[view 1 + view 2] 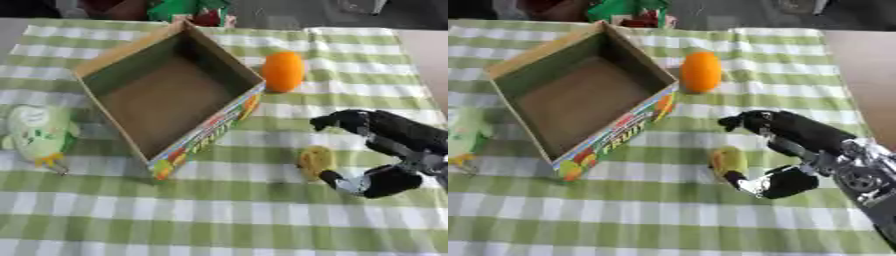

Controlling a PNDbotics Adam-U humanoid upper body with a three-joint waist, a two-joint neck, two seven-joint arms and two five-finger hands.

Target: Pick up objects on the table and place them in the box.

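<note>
We see the right hand (798, 150) reaching in from the right side over the green-and-white checked tablecloth (262, 215), its black fingers (750, 121) stretched toward the left and curved above, the thumb (745, 181) lying lower. Between them sits a small yellow round object (316, 161) resting on the cloth; the thumb tip meets its lower edge, while the fingers arch above and apart from it, so the hand is spread around the piece and not clenched on it. The fingers do not touch it anywhere else. The left hand shows in neither view. To the left of the hand stands the open cardboard box (114, 57), turned at an angle to the table edge, with colourful fruit printing along its near side wall; we see only its bare brown floor inside. Just beyond the box's far right corner an orange (283, 71) stands on the cloth, close to the box wall yet apart from it. At the left edge, beside the box, lies a pale green soft toy (37, 132).
</note>
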